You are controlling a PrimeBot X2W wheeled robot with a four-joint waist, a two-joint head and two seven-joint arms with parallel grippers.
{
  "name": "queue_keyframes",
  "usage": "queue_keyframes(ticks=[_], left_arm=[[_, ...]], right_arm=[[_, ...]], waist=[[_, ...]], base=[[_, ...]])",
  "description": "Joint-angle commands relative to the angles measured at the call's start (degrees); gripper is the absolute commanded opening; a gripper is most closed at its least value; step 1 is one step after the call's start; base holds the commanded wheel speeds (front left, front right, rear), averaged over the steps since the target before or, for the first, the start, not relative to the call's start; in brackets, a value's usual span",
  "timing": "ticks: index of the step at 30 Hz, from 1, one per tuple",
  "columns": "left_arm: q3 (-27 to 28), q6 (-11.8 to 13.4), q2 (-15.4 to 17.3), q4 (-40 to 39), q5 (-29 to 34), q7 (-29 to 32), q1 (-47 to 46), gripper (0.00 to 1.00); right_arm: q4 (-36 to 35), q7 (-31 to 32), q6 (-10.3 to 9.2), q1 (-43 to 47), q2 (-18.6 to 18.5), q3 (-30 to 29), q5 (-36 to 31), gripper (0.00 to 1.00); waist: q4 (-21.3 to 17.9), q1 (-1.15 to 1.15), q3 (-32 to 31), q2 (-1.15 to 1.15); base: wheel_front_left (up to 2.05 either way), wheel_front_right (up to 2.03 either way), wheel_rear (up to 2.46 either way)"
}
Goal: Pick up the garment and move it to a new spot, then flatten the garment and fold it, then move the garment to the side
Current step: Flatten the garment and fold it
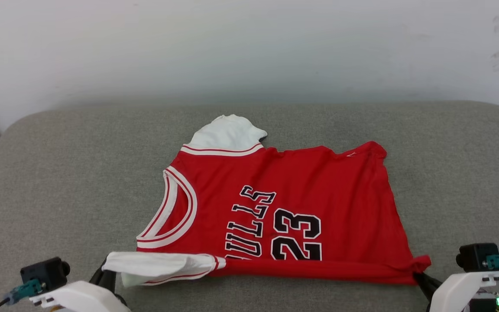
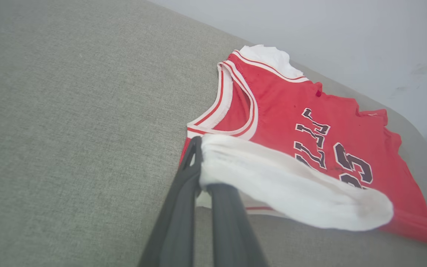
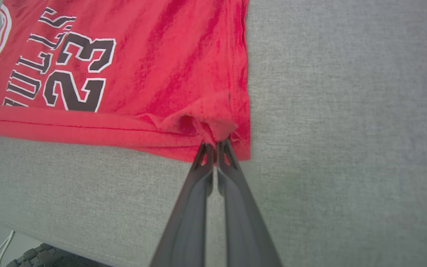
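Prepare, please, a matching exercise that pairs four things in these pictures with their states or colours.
Things:
1 left gripper
2 right gripper
3 far sleeve
4 cushion

States:
A grey, under the garment
B shut on the red hem corner
C white, lying free
D shut on the near white sleeve

Pairs: 1-D; 2-B; 3-C; 4-A.

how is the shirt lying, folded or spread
Partly folded: the garment lies spread, but its near edge is doubled over, hiding part of the print.
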Motion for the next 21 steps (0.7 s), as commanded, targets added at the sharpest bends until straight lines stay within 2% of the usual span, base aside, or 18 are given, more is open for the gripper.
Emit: queue_keyframes(ticks=[1,11,18,20,21], left_arm=[[-0.34,-0.66,-0.12,1.13,0.21,0.21,-2.4,0.0],[-3.47,-5.52,-1.37,12.77,0.76,3.05,-18.64,0.0],[-4.62,-7.83,-2.83,20.18,-0.44,5.07,-23.83,0.0],[-5.26,-8.77,-3.19,22.31,-0.92,5.99,-24.82,0.0],[-5.59,-9.35,-3.38,23.53,-1.28,6.74,-25.1,0.0]], right_arm=[[-0.38,0.81,-0.12,-1.89,0.45,-0.51,-0.71,0.0],[3.86,3.88,-0.12,-14.28,-0.24,1.77,-2.13,0.0],[10.03,1.66,-0.11,-19.14,0.24,4.48,-3.03,0.0],[12.33,0.54,-0.12,-19.81,0.28,5.06,-3.22,0.26],[13.52,-0.12,-0.12,-19.95,0.24,5.42,-3.35,0.47]], waist=[[-0.21,0.0,1.18,0.0],[-1.05,0.0,9.33,0.0],[-1.44,0.0,12.46,0.0],[-1.54,0.0,12.94,0.0],[-1.56,0.0,13.07,0.0]], base=[[0.0,0.0,0.0],[0.0,0.0,0.0],[0.0,0.0,0.0],[0.0,0.0,0.0],[0.0,0.0,0.0]])
